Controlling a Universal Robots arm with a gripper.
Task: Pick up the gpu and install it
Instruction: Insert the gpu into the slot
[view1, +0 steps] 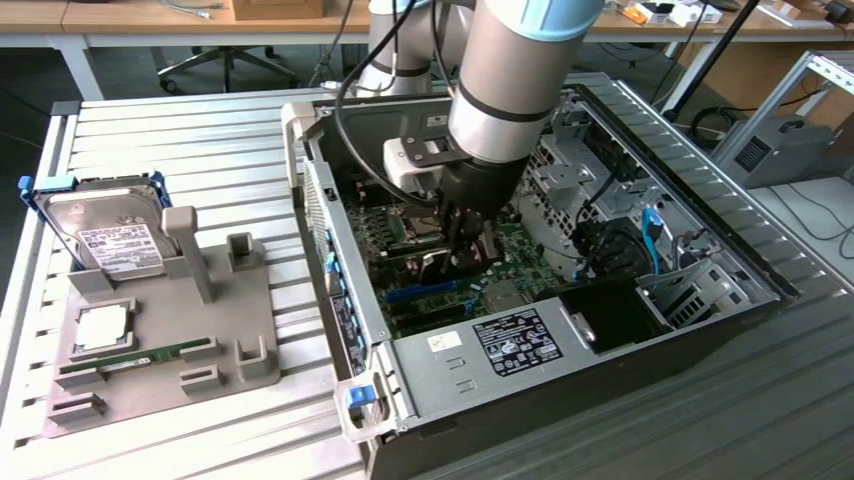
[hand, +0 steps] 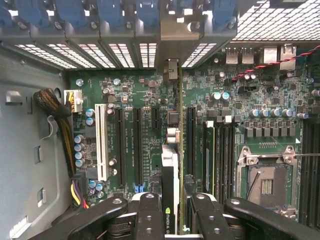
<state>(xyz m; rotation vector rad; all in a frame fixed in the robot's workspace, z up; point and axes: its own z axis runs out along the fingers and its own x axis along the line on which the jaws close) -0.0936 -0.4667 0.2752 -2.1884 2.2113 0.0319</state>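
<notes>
Inside the open computer case (view1: 441, 375), my gripper (view1: 461, 250) is lowered over the motherboard (view1: 521, 265). In the wrist view the gripper (hand: 172, 216) is shut on the gpu (hand: 170, 165), which I see edge-on as a thin upright card with a green-lettered label. One black finger (hand: 149, 210) presses each face. The card runs toward the slotted rear wall, and its metal bracket end (hand: 171, 70) is close to the slot openings. It stands over the motherboard (hand: 135, 90) between two long black expansion slots (hand: 137, 145), and whether it touches a slot is hidden.
On the slatted table at the exterior view's left, a grey holder (view1: 200, 350) carries a silver hard drive (view1: 114, 240), a square processor (view1: 103, 328) and a slim green memory stick (view1: 140, 355). Cables (hand: 52, 107), a white slot (hand: 101, 142) and the processor socket (hand: 265, 182) surround the card.
</notes>
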